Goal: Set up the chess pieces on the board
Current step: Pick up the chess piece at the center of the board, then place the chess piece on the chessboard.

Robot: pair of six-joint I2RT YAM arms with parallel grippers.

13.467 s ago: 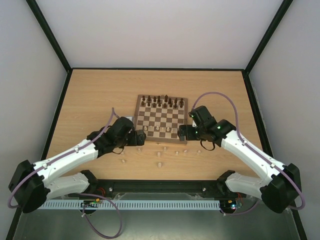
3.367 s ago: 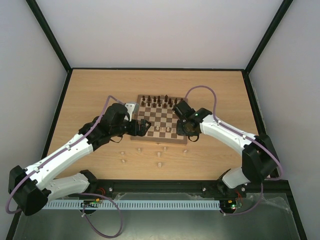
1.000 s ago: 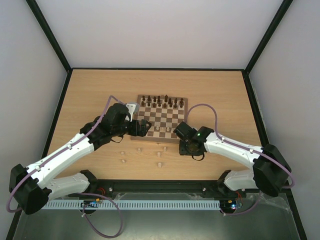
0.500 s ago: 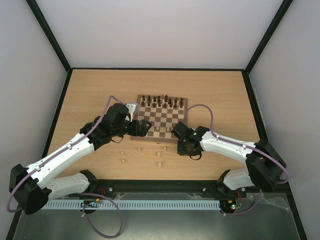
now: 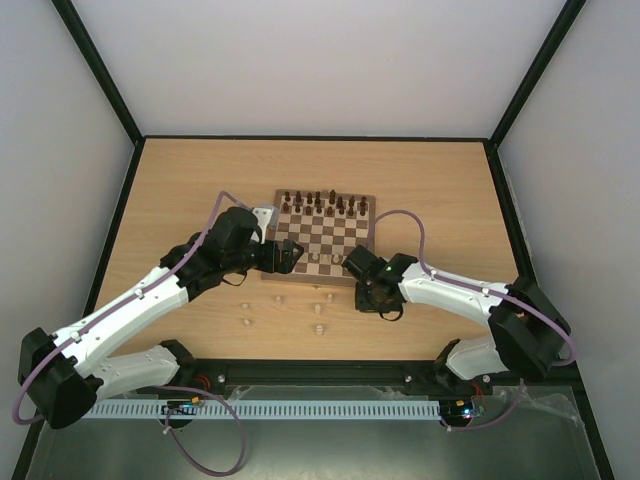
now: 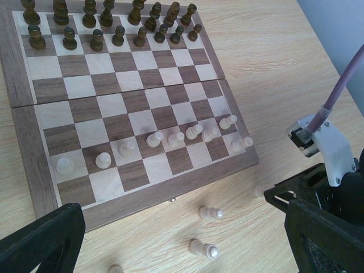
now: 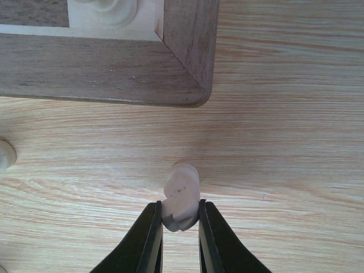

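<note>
Pale wood, small and light: we think this chess piece (image 7: pixel 181 193) is hard, smooth and easy to drop. Our right gripper (image 7: pixel 180 215) pinches its near end on the table (image 7: pixel 284 142), just off the board (image 7: pixel 114 74) corner. Our left gripper (image 6: pixel 182 227) hangs wide open.

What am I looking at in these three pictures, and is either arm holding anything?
Two robot arms are bolted at the near edge of a table, each ending in a two-finger pincer. One picture looks down from above and behind them; the other two come from wrist cameras. On the table lies a chessboard with dark pieces on its far rows and pale pieces near the front. More loose pale pieces lie on the table before it. The left pincer is open and empty by the board's left side. The right pincer is shut on one pale piece just off the board's corner.
</note>
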